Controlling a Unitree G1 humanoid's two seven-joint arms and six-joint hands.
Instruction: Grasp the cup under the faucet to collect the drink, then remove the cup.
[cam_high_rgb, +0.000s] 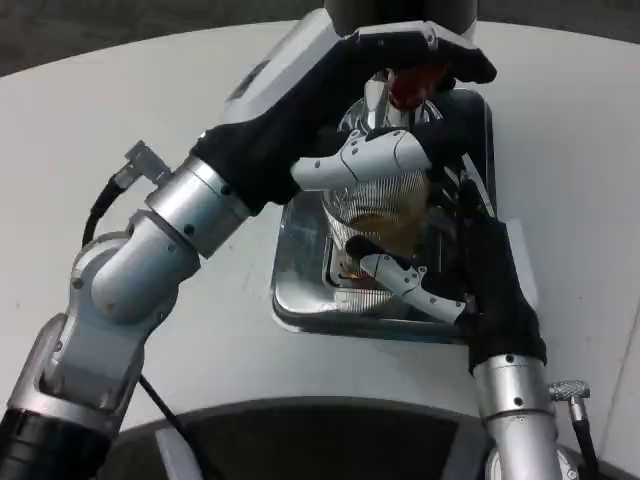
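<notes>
Two robot hands are seen over a metal drip tray (300, 290) on the white table (120, 110). A ribbed clear cup (380, 215), with amber drink in it, is upright at the tray, the right robot hand's fingers open around its lower part. The red-handled faucet (405, 88) above the cup is gripped by the left robot hand (385, 95).

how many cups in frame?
1. The clear ribbed cup is at the metal drip tray, not yet gripped by the right robot hand. The arms may hide others.
</notes>
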